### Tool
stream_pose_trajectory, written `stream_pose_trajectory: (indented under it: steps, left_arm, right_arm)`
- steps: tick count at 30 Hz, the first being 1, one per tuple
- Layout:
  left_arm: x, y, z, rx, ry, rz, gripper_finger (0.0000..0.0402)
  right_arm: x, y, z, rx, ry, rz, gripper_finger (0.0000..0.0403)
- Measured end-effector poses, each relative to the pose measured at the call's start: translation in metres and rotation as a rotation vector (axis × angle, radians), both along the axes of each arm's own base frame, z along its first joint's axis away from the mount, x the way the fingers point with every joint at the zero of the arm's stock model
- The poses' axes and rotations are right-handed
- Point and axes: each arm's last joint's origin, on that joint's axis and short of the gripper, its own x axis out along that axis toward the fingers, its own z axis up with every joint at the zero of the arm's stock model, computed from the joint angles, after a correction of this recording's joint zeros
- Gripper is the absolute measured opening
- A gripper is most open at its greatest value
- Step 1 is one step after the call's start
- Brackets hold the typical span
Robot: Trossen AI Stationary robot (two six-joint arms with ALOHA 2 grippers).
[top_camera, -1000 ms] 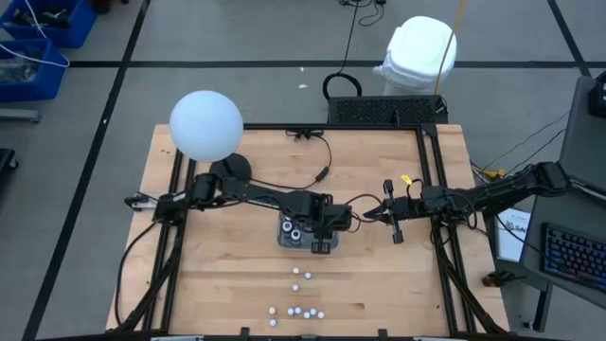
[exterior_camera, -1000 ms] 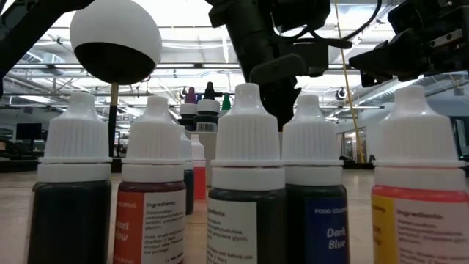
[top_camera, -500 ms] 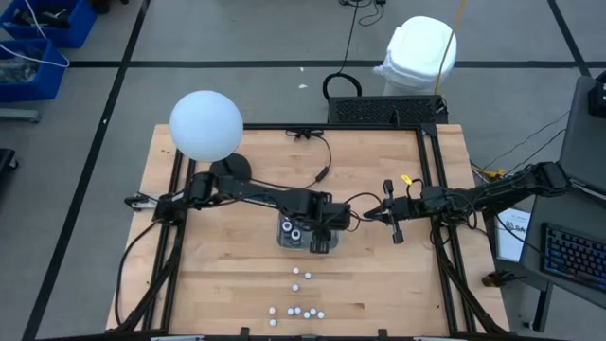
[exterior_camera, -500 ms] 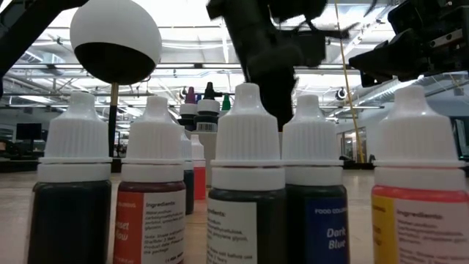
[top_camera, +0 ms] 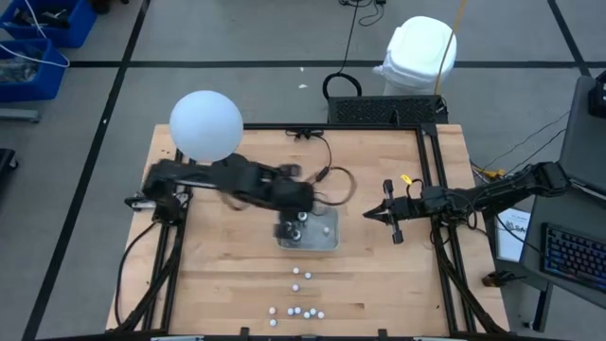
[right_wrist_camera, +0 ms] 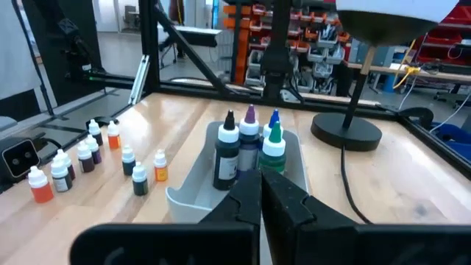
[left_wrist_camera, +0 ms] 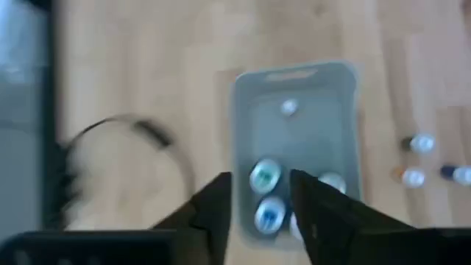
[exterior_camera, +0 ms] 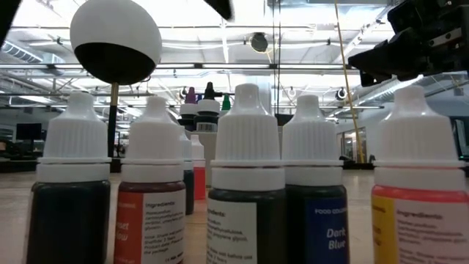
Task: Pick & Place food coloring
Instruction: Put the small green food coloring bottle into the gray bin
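**op_remote:** Where I'm at: four bigger food coloring bottles (right_wrist_camera: 246,151) stand upright inside the grey tray (top_camera: 325,237), bunched at one end, with black, purple, blue and green tips. One small white-capped bottle is in there too; the others are loose on the table (top_camera: 379,284), well apart from the tray on its near side; several fill the low camera, one labelled dark blue (exterior_camera: 314,192).

**benchlurker:** And the grippers?

**op_remote:** My left gripper (left_wrist_camera: 259,210) hangs above the tray, with two teal-ringed tops showing right between its fingers (left_wrist_camera: 316,210). Jaws are parted, nothing pinched. That arm's pretty blurred in the overhead view. My right gripper (right_wrist_camera: 259,193) sits off to the tray's side, jaws pressed together and empty, pointing at the bottles in the tray.

**benchlurker:** Anything else on the table?

**op_remote:** A white globe lamp (top_camera: 205,125) beyond the tray, with a black cable (top_camera: 327,161) near it.
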Motion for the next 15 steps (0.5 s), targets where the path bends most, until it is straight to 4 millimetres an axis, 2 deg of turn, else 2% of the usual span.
stream_pose_trajectory:
  steps: [3, 7, 11, 15]
  left_arm:
    - [-0.039, -0.005, 0.028, 0.002, -0.085, 0.039, 0.0077]
    - [-0.095, -0.012, 0.049, -0.027, -0.174, 0.046, 0.0011]
    - [-0.148, -0.016, 0.047, -0.050, -0.231, 0.103, 0.0011]
    - [-0.188, -0.018, 0.032, -0.083, -0.327, 0.110, 0.0004]
  right_arm:
    - [0.000, 0.000, 0.001, 0.001, -0.006, 0.000, 0.0000]
    - [0.000, 0.000, 0.000, 0.000, 0.002, 0.001, 0.0000]
    - [0.000, 0.000, 0.000, 0.001, -0.004, 0.000, 0.0000]
    - [0.000, 0.000, 0.003, 0.004, -0.026, 0.001, 0.0000]
